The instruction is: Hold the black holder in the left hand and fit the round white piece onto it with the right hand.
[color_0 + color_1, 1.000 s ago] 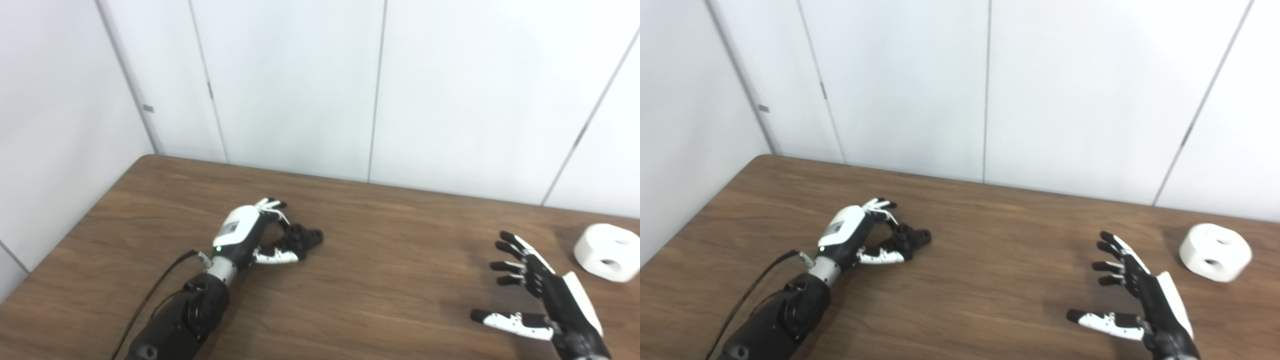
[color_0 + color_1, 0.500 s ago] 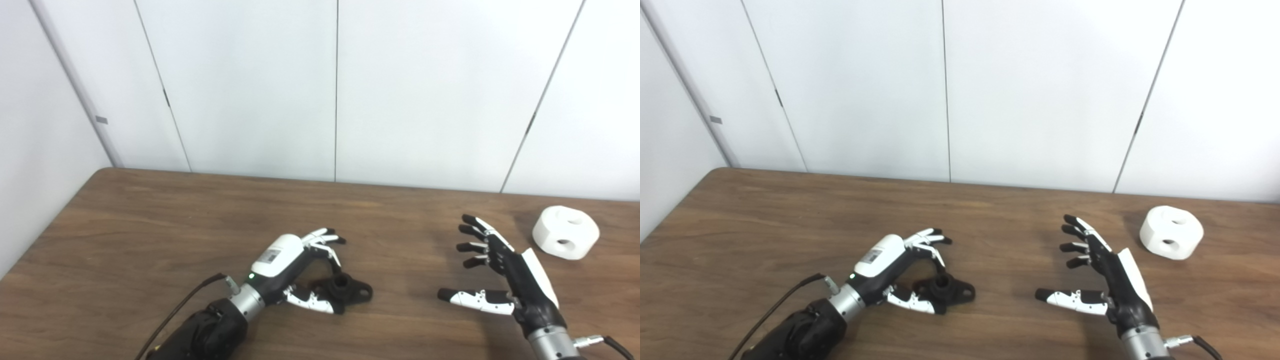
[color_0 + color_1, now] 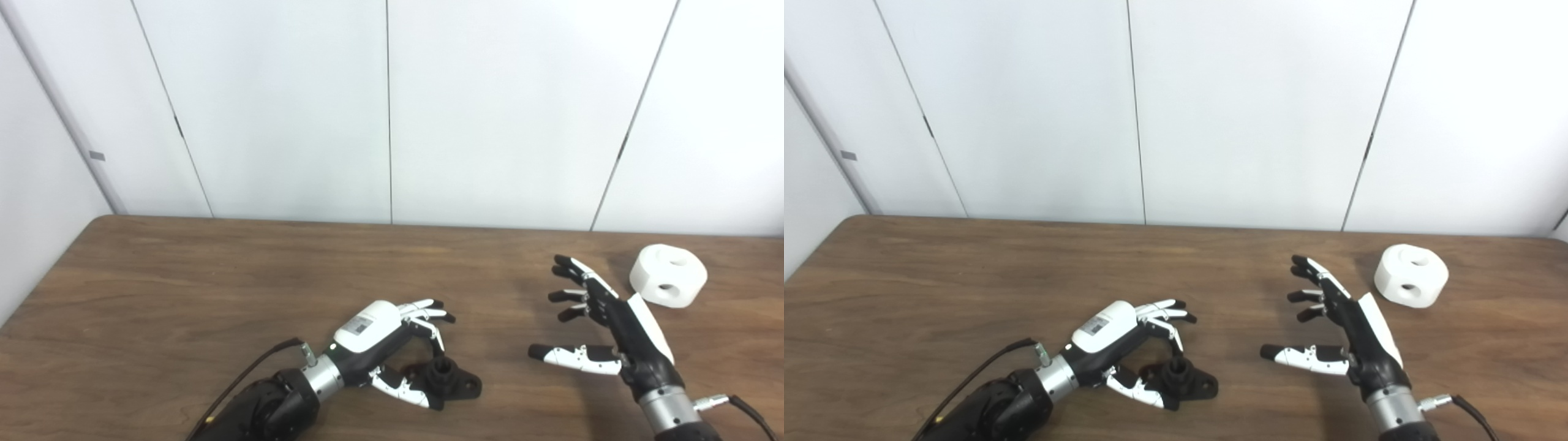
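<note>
Right now my left hand (image 3: 392, 343) curls loosely about the black holder (image 3: 450, 383) on the table (image 3: 184, 294); my right hand (image 3: 606, 331) is spread, empty, near the round white piece (image 3: 667, 283).

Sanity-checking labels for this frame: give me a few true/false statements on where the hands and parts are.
1. The right hand holds the round white piece. False: it is open, apart from the piece.
2. The black holder lies on the table. True.
3. The white piece sits on the holder. False: they lie far apart.
4. The left hand curls over the holder, fingers above it. True.
5. The white piece shows two holes. True.
</note>
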{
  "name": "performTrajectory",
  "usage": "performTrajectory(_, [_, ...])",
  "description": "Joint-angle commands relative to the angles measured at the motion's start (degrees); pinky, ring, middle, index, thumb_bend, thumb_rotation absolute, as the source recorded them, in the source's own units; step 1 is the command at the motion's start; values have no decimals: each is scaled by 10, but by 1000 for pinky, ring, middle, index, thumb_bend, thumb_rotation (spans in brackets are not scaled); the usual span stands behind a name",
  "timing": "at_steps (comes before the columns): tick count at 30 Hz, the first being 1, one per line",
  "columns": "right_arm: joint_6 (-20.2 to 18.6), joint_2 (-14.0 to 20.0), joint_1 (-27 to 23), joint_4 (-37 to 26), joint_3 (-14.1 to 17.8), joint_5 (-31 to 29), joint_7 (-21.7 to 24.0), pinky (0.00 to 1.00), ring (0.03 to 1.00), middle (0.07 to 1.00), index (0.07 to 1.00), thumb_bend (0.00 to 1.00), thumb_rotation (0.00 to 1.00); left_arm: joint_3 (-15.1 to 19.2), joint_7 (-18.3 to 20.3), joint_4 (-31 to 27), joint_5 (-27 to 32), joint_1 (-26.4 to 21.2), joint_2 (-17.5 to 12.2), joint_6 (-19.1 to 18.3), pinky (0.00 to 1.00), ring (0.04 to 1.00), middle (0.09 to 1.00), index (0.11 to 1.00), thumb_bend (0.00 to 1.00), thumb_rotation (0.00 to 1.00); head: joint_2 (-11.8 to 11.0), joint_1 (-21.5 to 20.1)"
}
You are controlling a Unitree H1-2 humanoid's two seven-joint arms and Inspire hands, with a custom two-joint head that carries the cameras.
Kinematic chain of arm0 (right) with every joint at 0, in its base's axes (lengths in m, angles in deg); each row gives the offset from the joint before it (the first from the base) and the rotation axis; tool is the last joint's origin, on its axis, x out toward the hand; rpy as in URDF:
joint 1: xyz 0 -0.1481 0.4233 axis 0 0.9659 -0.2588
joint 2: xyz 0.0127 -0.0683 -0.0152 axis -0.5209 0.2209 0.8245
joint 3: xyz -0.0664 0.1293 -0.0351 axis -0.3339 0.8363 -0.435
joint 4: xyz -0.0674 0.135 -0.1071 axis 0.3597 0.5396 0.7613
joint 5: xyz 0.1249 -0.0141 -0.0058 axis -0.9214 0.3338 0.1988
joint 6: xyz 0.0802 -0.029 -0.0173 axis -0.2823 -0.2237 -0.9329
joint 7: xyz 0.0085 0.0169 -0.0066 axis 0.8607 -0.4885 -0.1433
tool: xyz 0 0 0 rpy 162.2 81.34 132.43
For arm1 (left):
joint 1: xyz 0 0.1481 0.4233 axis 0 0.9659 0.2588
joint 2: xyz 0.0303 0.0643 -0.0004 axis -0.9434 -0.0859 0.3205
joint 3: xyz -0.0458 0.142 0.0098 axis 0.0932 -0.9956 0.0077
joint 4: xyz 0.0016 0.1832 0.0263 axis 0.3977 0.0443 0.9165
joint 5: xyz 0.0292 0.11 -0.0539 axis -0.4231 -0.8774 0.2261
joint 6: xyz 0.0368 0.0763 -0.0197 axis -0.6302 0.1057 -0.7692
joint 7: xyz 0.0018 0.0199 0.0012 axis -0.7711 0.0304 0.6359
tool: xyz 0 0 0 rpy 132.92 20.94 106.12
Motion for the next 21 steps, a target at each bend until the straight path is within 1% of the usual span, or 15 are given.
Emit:
performTrajectory(1, [14, 6, -14, -22, 6, -7, -2, 574, 713, 861, 880, 703, 220, -29, 39, 27, -66, 32, -6, -59, 874, 937, 865, 482, 525, 60, 1, 1])
performTrajectory(5, [12, 8, -14, -27, 5, -3, -2, 562, 708, 856, 879, 693, 226, -36, 36, 27, -98, 35, -9, -92, 889, 939, 865, 483, 525, 61, 3, 0])
performTrajectory(11, [5, 9, -15, -35, 6, -6, 2, 567, 710, 859, 884, 681, 236, -45, 49, 24, -111, 36, -12, -136, 902, 928, 866, 484, 524, 57, 7, -7])
performTrajectory(14, [5, 10, -16, -37, 5, -1, 2, 562, 708, 853, 883, 676, 252, -45, 43, 29, -106, 38, -11, -140, 899, 918, 860, 483, 524, 55, 6, -12])
performTrajectory(16, [4, 10, -16, -39, 5, 1, 2, 555, 703, 848, 880, 678, 251, -45, 43, 31, -104, 40, -11, -142, 899, 919, 861, 483, 523, 55, 4, -22])
performTrajectory(19, [-4, 12, -23, -47, 4, 2, 5, 569, 709, 851, 880, 690, 244, -46, 40, 37, -107, 40, -15, -142, 898, 919, 865, 484, 523, 55, -1, -44])
performTrajectory(21, [-13, 20, -32, -57, 6, 2, 12, 571, 714, 855, 883, 712, 216, -44, 30, 42, -105, 43, -18, -133, 899, 917, 862, 484, 523, 55, -9, -77])
